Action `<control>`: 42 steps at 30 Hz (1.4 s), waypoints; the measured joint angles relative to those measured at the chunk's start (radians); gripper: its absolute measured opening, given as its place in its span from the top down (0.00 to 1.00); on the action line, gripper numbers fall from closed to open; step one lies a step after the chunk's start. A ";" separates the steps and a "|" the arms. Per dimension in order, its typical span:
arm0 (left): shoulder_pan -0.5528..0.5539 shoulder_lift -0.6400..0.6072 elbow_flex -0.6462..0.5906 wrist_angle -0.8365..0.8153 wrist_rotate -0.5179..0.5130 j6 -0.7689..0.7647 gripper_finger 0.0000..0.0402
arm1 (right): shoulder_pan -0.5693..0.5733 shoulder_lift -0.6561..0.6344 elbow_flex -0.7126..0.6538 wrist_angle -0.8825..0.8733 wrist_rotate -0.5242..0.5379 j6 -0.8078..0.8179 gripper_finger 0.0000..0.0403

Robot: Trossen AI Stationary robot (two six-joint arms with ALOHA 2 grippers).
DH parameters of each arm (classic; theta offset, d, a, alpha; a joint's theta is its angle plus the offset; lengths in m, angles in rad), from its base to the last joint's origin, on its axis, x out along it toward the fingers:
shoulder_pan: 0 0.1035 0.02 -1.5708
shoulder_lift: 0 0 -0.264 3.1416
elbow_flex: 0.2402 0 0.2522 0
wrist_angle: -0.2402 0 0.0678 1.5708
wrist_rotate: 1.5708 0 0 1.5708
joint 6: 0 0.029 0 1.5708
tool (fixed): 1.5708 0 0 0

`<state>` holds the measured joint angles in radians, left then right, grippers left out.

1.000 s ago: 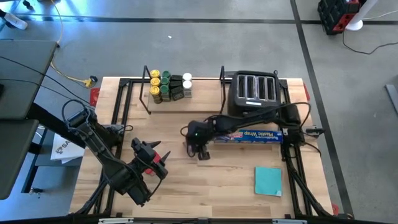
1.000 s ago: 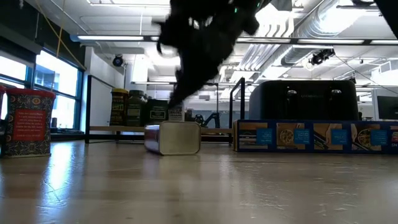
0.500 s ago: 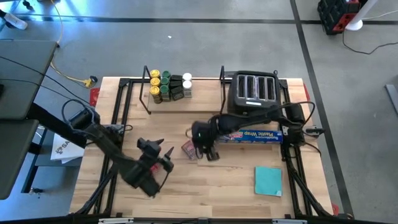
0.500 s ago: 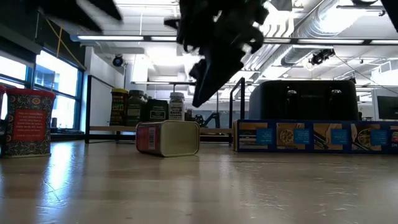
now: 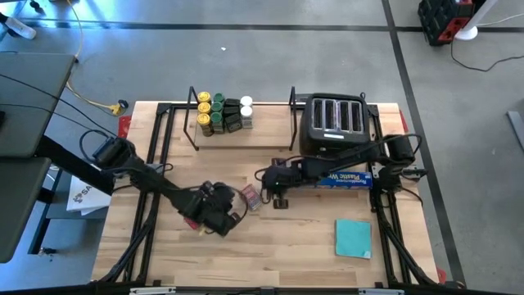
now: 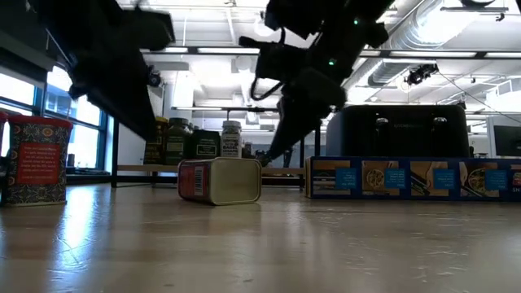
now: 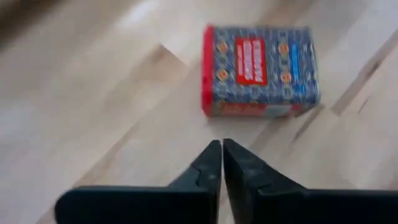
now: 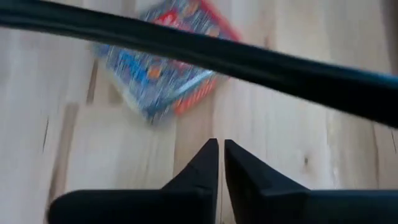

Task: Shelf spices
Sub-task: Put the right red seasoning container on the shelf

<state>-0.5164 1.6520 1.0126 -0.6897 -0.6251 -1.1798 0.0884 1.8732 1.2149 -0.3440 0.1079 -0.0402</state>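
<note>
A red square tin (image 5: 250, 197) lies on its side on the wooden table, mid-table; the left wrist view shows its patterned face (image 7: 258, 68). My left gripper (image 7: 222, 144) is shut, its tips just short of the tin on the tin's left-near side (image 5: 236, 206). My right gripper (image 8: 221, 144) is shut just right of the tin (image 5: 264, 192), which shows blurred ahead of it (image 8: 161, 68). The shelf (image 5: 241, 139) stands at the table's far side, with several jars (image 5: 221, 113) at its left end. A second red tin (image 6: 37, 159) stands upright at the low view's left.
A black toaster (image 5: 336, 119) stands at the far right, with the long blue plastic-wrap box (image 5: 340, 178) in front of it under my right arm. A flat teal square (image 5: 353, 238) lies near right. A black cable (image 8: 249, 62) crosses the right wrist view.
My left gripper has dropped and swung toward the table's right, up to the tin, tipping downward, and has shut. My right gripper has drawn off the tin toward the table's right. The lying tin has turned a little on the table, its metal end still facing the near edge.
</note>
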 joint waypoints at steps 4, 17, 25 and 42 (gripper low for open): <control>0.077 0.000 -0.071 0.162 0.114 0.126 0.96 | -0.038 0.015 -0.015 0.090 -0.023 0.066 0.99; 0.233 0.005 -0.237 0.545 0.306 0.301 1.00 | -0.090 0.110 -0.015 0.187 -0.149 0.115 1.00; 0.235 0.008 -0.247 0.573 0.249 0.328 1.00 | -0.082 0.124 -0.010 0.251 -0.167 0.137 1.00; 0.073 -0.015 -0.103 0.244 -0.118 0.328 1.00 | 0.057 0.094 0.026 0.228 0.161 -0.058 1.00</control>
<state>-0.4433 1.6367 0.9092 -0.4456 -0.7435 -0.8516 0.1458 1.9675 1.2407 -0.1165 0.2687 -0.0982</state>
